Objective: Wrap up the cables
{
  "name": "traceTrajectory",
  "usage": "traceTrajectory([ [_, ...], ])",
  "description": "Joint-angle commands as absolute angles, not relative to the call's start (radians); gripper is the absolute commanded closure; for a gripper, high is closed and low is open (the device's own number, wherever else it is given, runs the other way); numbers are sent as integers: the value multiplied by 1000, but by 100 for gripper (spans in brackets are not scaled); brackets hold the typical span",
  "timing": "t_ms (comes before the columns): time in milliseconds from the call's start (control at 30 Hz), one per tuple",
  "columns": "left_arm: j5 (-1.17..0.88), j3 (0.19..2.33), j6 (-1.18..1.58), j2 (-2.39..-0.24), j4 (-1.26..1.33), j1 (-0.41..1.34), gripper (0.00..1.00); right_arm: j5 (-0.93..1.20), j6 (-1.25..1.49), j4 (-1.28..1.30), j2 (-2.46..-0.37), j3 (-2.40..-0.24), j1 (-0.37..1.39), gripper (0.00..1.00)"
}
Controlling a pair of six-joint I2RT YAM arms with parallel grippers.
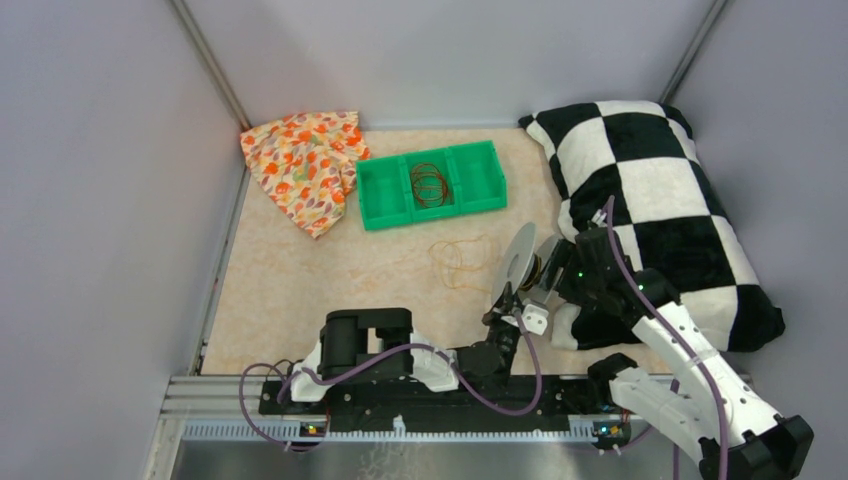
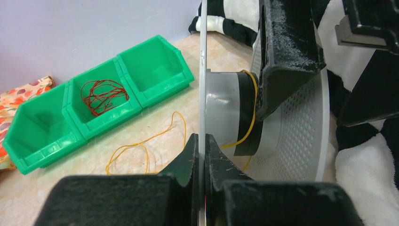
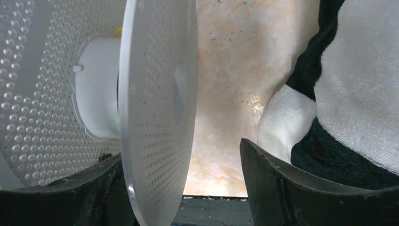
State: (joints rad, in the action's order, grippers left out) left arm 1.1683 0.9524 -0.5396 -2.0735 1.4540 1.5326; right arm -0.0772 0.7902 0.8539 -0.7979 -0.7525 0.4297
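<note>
The grey round spool (image 1: 517,262) stands on edge, held up off the table. My left gripper (image 1: 505,308) is shut on the rim of its near flange (image 2: 203,70). The thin yellow cable (image 1: 462,262) lies in loose loops on the table (image 2: 141,146), and one strand runs up over the spool's hub (image 2: 251,113). My right gripper (image 1: 548,262) is open and straddles the other flange (image 3: 155,103). One of its fingers (image 2: 282,47) sits between the flanges near the hub; the other is outside, by the pillow.
A green three-compartment bin (image 1: 432,182) stands behind, with a coil of red wire (image 2: 101,96) in its middle compartment. A black-and-white checked pillow (image 1: 650,200) fills the right side, close to the right arm. A floral cloth (image 1: 305,165) lies at the back left.
</note>
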Motion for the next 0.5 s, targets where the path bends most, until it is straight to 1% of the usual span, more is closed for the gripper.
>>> traceTrajectory([
  [0,1158,985,-508,-2074,1644,1537,100,-115,796,878,-783,-799,441,29],
  [133,1158,991,-508,-2077,1645,1537,100,-135,802,908,-759,-811,442,28],
  [267,1158,992,-509,-2079,1647,1537,100,-91,807,857,-748,-823,442,25],
  [467,1160,994,-518,-2080,1656,1537,100,-52,806,789,-788,-807,451,25],
])
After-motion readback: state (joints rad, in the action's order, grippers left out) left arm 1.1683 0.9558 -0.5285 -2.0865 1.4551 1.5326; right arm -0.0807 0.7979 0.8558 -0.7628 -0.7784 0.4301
